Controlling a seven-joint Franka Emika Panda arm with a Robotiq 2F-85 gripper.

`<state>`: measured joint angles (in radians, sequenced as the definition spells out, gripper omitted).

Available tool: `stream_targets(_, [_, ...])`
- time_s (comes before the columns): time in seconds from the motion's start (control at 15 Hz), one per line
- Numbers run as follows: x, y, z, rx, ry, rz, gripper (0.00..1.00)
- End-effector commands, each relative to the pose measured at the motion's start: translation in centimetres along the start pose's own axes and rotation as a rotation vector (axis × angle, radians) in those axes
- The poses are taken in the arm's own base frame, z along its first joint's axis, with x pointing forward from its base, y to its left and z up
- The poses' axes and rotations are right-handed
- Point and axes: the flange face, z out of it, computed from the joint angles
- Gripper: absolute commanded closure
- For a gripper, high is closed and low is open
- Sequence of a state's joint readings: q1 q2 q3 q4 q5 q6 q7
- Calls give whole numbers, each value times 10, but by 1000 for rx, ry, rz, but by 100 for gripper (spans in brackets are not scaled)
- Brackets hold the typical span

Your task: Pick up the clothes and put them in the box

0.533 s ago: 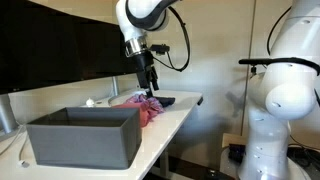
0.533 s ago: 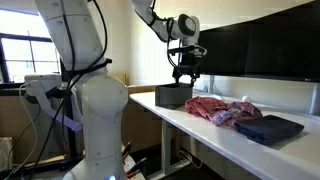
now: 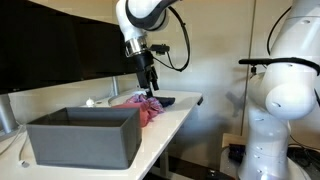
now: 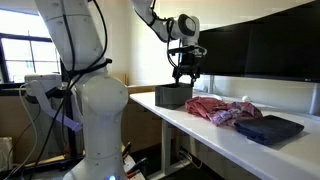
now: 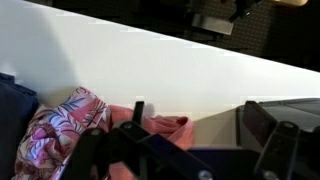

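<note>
Two garments (image 4: 218,110), one plain pink and one swirly-patterned, are lying bunched on the white surface (image 3: 178,108) between the grey box (image 3: 85,135) and a flat black object (image 4: 270,128). Above them the claw (image 3: 150,88) is hanging wide apart, gripping nothing.

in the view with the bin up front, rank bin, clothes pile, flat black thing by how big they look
1. dark grey rectangular plastic bin, helped by being nearest the camera
2. pink-red fabric clothes pile
3. flat black object
</note>
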<state>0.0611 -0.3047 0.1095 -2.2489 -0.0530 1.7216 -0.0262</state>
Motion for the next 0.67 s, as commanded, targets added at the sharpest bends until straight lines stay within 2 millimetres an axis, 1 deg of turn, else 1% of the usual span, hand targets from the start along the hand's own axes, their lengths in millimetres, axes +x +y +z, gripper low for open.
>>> stream_targets(0.0, [0, 0, 0, 0, -1, 0, 0])
stream_targets(0.27, [0, 0, 0, 0, -1, 0, 0])
stream_targets(0.6, [20, -7, -15, -26, 71, -34, 0])
